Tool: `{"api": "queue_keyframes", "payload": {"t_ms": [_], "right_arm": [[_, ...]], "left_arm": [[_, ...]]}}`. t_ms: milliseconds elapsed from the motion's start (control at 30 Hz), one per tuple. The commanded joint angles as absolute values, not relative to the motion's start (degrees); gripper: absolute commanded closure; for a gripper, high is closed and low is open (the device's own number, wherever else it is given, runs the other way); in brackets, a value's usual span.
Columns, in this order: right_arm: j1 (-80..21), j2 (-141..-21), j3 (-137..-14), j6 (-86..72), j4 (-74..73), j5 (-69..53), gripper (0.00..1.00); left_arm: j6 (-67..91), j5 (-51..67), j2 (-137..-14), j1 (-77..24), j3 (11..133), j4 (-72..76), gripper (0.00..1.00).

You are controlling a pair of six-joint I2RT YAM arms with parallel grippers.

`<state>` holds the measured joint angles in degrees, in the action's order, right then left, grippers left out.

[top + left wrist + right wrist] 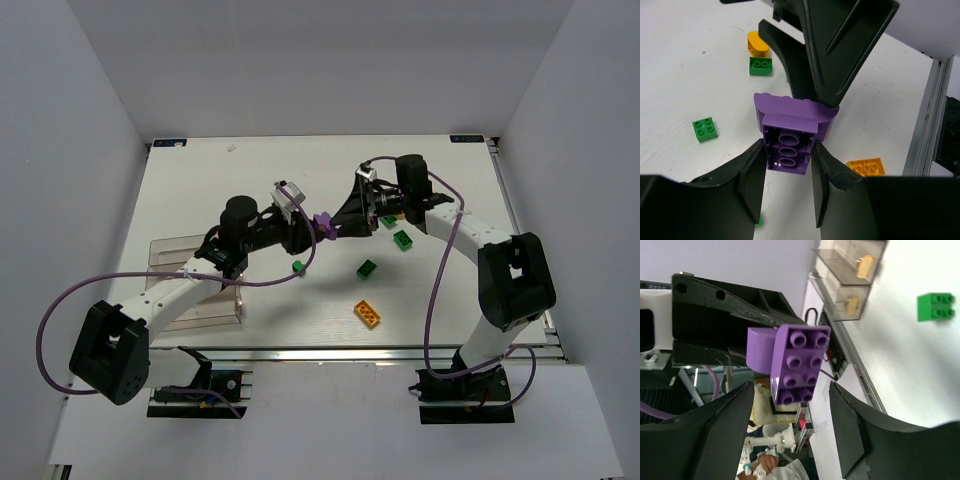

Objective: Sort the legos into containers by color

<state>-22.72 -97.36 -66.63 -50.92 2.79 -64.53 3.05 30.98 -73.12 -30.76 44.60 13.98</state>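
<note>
Evidently this is a mid-air handover. The purple brick hangs above the middle of the table, caught between the two arms where their tips meet. The left gripper looks clamped on it, a finger pressed to each long side of the hollow underside that faces its camera. The right gripper has its jaws spread wider than the studded face, so I judge it open, though I cannot tell whether a fingertip touches the brick. The pass makes sense. The clear bins sit on the left, near the left arm, while the loose green bricks and the flat orange-yellow brick lie to the right. Brick and bins are well apart, and the carry likely falls to the right arm.
</note>
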Motion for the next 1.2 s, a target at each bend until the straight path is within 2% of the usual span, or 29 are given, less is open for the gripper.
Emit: {"api": "queue_keyframes", "payload": {"t_ms": [0,233,333,367,433,467,500,633,767,800,1033,1133,1167], "right_arm": [[-23.3,-99.0,-66.4,-58.2,13.4,-69.4,0.34],[-23.5,-99.8,-64.1,-67.0,22.9,-70.8,0.42],[-23.6,-99.4,-63.1,-69.2,25.9,-70.8,0.62],[-23.5,-99.2,-63.1,-69.5,26.3,-70.7,0.73],[-23.5,-99.1,-62.4,-70.8,28.4,-70.8,0.82],[-23.3,-99.1,-62.2,-71.3,28.9,-70.9,0.96],[-23.2,-99.1,-62.1,-71.7,29.5,-70.9,1.0],[-22.5,-99.1,-62.1,-68.8,29.5,-68.9,1.0],[-20.8,-99.9,-74.0,-44.5,-1.9,-61.6,1.0],[-21.0,-100.3,-75.3,-41.5,-4.5,-60.3,1.0],[-19.9,-101.5,-74.3,-40.5,-4.2,-59.5,1.0],[-20.3,-101.5,-76.1,-35.0,-8.9,-56.6,1.0],[-20.8,-101.6,-77.2,-32.4,-11.1,-55.3,1.0]], "left_arm": [[5.3,33.1,-71.3,-30.9,44.8,19.2,1.0],[8.1,33.5,-72.3,-31.5,44.5,24.6,1.0],[7.9,33.3,-72.7,-31.5,44.6,24.3,1.0],[7.7,33.3,-72.7,-31.5,44.5,24.2,1.0],[7.5,32.7,-72.2,-31.5,44.1,23.9,1.0],[7.3,32.5,-72.2,-31.5,43.7,23.8,1.0],[7.2,32.3,-71.9,-31.5,43.5,23.7,1.0],[6.2,29.3,-69.4,-31.5,42.4,20.7,1.0],[6.9,20.1,-63.5,-29.9,38.3,15.9,1.0],[7.1,18.6,-62.2,-29.2,37.2,14.6,1.0],[12.0,8.6,-53.6,-28.7,32.5,8.7,1.0],[19.9,-7.9,-52.6,-28.7,35.2,-2.7,1.0],[25.9,-13.0,-52.9,-28.7,36.5,-11.1,1.0]]}}
